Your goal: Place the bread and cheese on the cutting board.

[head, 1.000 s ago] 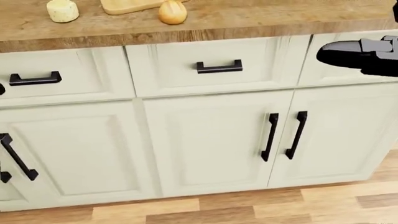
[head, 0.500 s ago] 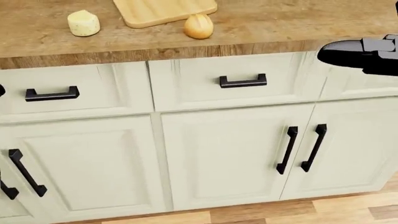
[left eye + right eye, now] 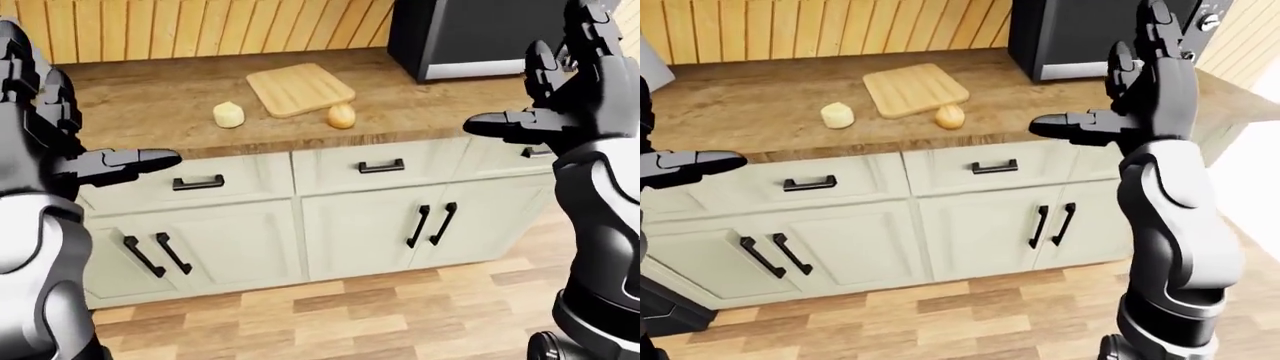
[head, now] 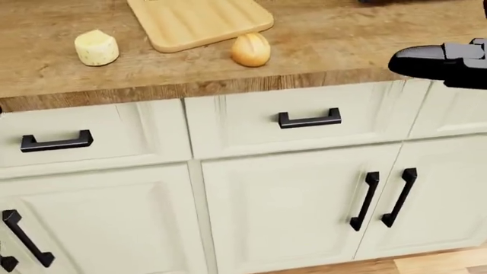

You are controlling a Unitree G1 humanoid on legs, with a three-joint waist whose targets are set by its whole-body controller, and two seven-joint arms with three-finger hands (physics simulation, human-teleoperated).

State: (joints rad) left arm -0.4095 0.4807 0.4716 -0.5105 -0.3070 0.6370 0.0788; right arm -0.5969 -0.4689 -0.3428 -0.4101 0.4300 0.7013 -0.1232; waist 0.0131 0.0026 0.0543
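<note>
The round golden bread roll [image 4: 250, 49] is lying down and left of the spread, empty right hand [image 3: 1140, 97], nearer it than the spread left hand [image 3: 60, 142].

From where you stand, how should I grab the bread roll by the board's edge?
Take the bread roll from above, fingers across its rounded middle. It sits on the counter just off the cutting board, so the right hand, open now, seems the better choice.
</note>
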